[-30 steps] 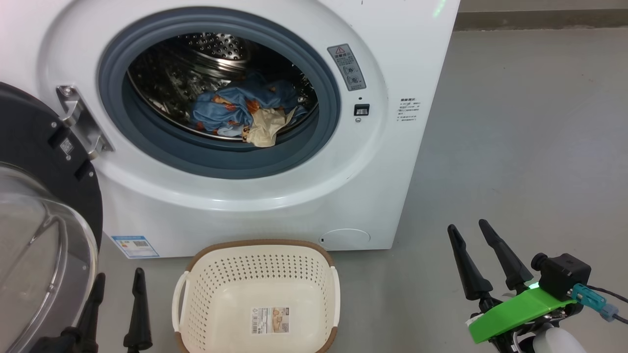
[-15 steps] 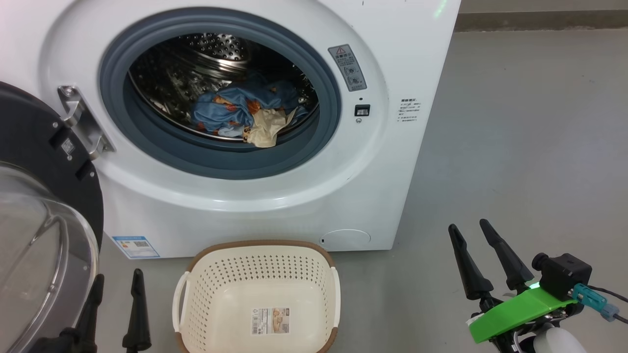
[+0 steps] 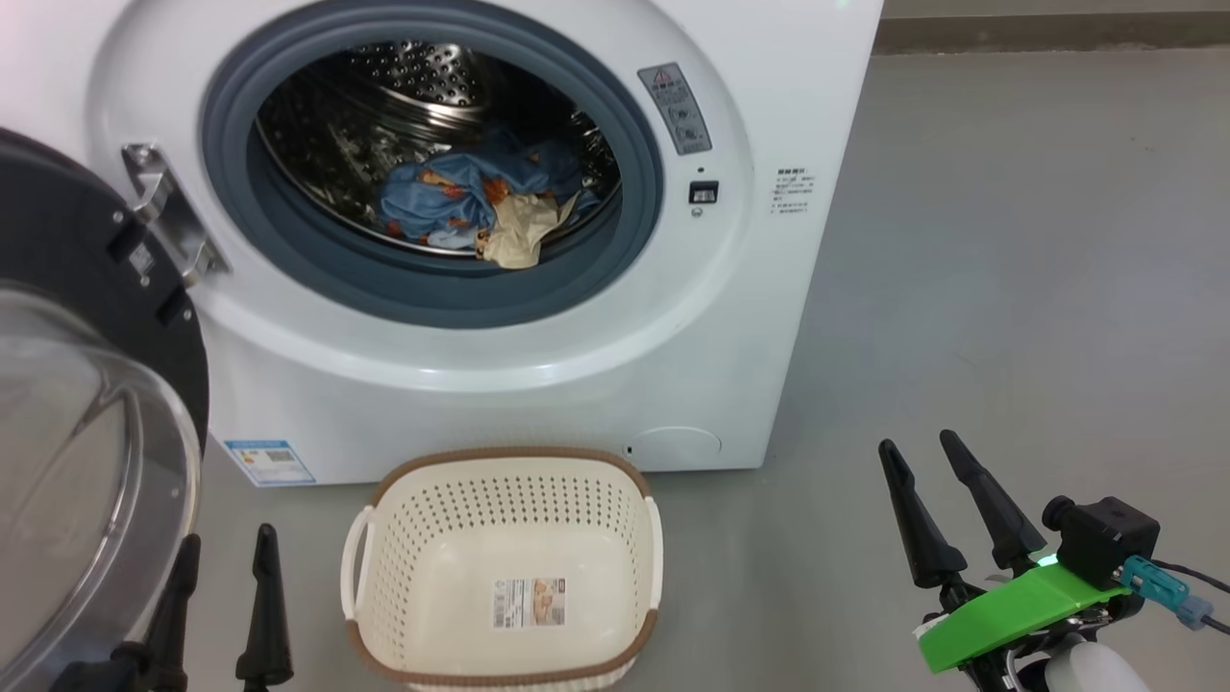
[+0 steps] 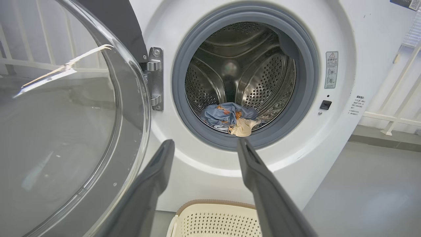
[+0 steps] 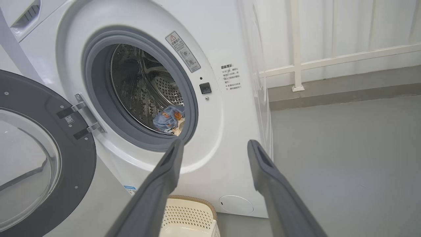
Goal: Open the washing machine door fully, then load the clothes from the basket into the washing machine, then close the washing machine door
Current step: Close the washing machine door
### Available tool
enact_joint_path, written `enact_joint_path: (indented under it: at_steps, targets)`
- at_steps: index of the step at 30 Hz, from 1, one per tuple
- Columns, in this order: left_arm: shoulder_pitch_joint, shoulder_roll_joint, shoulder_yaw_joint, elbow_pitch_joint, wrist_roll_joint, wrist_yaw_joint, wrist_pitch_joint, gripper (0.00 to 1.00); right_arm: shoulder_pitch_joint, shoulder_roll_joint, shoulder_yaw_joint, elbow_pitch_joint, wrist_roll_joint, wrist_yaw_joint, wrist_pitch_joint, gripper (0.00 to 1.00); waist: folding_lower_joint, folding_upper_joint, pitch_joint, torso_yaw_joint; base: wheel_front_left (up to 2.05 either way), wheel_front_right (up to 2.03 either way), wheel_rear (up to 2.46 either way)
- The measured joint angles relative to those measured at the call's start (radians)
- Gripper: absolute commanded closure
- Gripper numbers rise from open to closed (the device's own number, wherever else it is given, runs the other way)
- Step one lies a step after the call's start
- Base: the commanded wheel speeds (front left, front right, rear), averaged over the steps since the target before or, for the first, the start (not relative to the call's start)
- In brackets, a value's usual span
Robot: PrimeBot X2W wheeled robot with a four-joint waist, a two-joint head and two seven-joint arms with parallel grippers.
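1. Standing swung out on its hinge (image 3: 168, 216), the washing machine door (image 3: 91, 423) is taking up the left edge of the head view, with its clear bowl bulging toward the robot and the black rim above it.
2. The washing machine (image 3: 500, 384) is showing its whole round opening. The grey-blue gasket (image 3: 432, 303) and the steel drum (image 3: 404, 86) are both exposed.
3. The clothes (image 3: 461, 197) are lying in a heap at the bottom front of the drum. A cream piece is reaching the drum's front lip.
4. The basket (image 3: 509, 457) is sitting on the floor (image 3: 1009, 240) just in front of the machine, below the opening. A label sticker (image 3: 528, 603) is showing on its bottom.
5. The left pincer (image 3: 227, 538) is hovering low between the door and the basket, with its fingers spread apart and gripping nothing.
6. The right pincer (image 3: 915, 444) is hovering over the floor well to the right of the basket, with its fingers also apart and holding nothing.
7. In the left wrist view, the fingers are pointing at the lower arc of the gasket, with the door glass close on their left.
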Motion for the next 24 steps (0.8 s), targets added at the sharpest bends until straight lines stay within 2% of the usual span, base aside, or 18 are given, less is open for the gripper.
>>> enact_joint_path:
  at_steps: [10,24]
  targets:
    - [0.0,0.0,0.0,-0.002,0.003,0.0,0.0,0.0,0.0,0.0,-0.002,0.001,0.0,0.0,0.0,0.0,0.0,0.0,-0.002,0.0,-1.25,1.25,0.0]
    - [0.0,0.0,-0.002,-0.001,0.003,0.0,0.0,0.0,0.0,0.0,-0.002,0.002,0.0,0.0,0.0,0.0,-0.0001,0.0,0.005,-0.002,-0.09,0.09,0.0]
